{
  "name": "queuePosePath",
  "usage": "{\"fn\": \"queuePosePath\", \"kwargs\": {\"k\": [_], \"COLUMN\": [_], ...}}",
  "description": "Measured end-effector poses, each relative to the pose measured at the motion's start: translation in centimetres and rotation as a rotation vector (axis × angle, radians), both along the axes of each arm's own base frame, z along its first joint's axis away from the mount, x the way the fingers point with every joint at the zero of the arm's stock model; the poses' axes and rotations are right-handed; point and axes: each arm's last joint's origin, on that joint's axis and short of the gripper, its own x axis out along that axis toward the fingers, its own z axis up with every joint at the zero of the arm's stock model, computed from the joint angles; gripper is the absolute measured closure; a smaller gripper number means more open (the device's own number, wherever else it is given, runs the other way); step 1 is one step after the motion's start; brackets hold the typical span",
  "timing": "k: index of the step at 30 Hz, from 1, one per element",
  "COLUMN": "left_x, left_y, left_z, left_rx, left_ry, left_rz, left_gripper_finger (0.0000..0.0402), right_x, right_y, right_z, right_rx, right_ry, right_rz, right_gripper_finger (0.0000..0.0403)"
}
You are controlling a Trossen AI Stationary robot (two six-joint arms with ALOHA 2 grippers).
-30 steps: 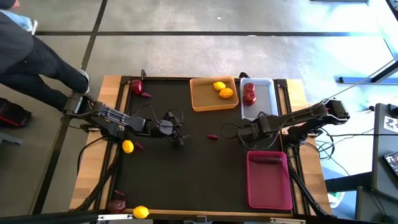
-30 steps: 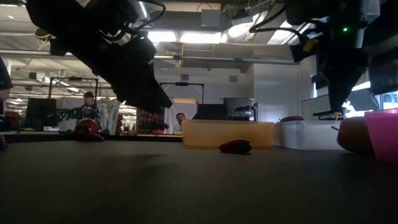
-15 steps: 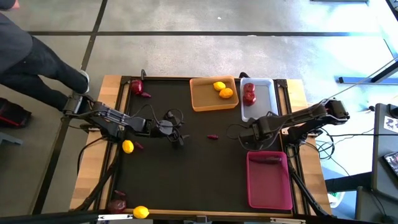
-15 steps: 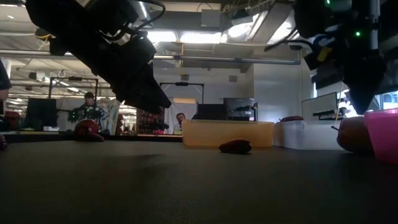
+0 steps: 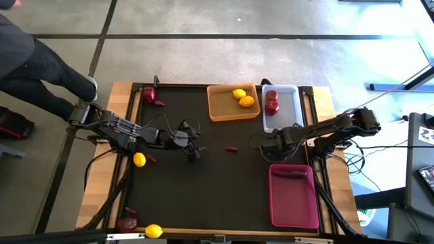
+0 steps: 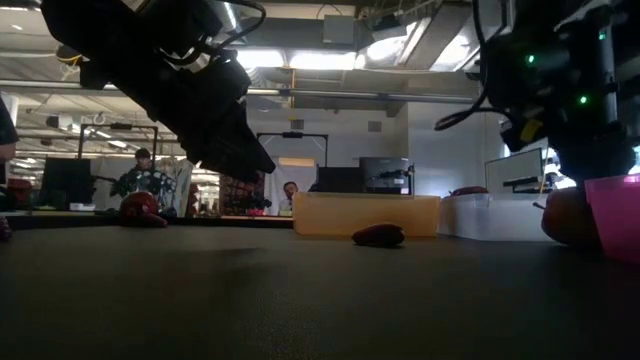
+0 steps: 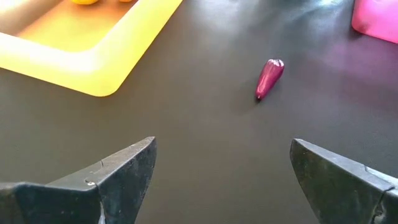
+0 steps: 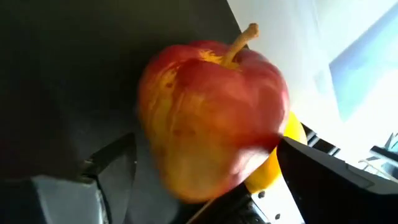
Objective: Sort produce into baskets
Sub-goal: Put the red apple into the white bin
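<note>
R gripper (image 8: 205,180) jaws spread wide around round red-yellow apple (image 8: 211,118) (grip unclear), stem up-outward | L gripper (image 7: 217,180) wide open, empty | small purple elongated piece (image 7: 270,78) lies flat.

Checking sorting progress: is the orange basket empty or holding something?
Not empty: the orange basket holds two citrus, a lemon and an orange-tinted one, lying side by side.
</note>
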Motion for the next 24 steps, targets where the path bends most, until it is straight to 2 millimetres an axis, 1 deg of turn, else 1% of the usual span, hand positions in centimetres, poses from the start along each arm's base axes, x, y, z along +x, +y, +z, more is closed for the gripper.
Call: {"fn": "queuePosePath", "kwargs": {"k": [5,14,18,24], "left_x": [0.0,0.0,0.0,0.0], "left_y": [0.0,0.0,0.0,0.0], "left_z": [0.0,0.0,0.0,0.0], "left_rx": [0.000,0.000,0.001,0.000], "left_ry": [0.000,0.000,-0.001,-0.001], "left_rz": [0.000,0.000,0.000,0.000], "left_gripper_finger": [0.0038,0.0038,0.0038,0.0038], "right_x": [0.0,0.3,0.7,2.1], "right_y": [-0.1,-0.3,-0.2,-0.1], "right_z": [-0.4,-0.4,0.1,1.7], "right_rx": [0.017,-0.039,-0.033,-0.023], "right_ry": [-0.014,-0.040,-0.050,-0.135], "right_rz": [0.010,0.050,0.051,0.078], "right_gripper_finger": [0.0098,0.0157,0.0174,0.0175]}}
